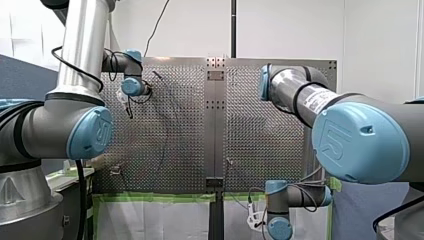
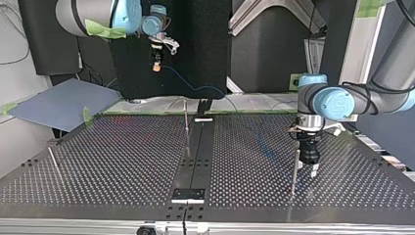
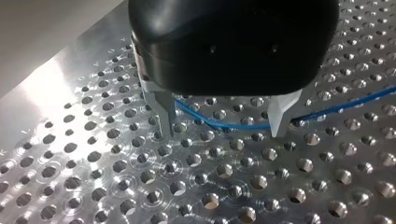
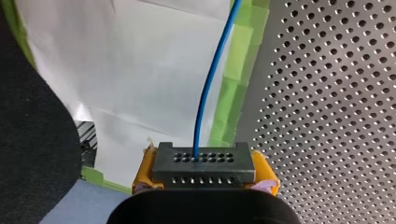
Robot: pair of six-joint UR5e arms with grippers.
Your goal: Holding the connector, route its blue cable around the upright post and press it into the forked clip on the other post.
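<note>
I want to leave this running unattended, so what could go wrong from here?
My left end effector is open, low over the table, astride the blue cable; closing might miss it. It sits close beside a post and could knock it. My right end effector holds the connector past the table's edge; a hard pull might slip it.

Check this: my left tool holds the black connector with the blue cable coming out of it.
Wrong arm. My right tool holds the black connector, between its yellow pads, with the blue cable coming out of it; the right wrist view shows it. My left tool is open.
</note>
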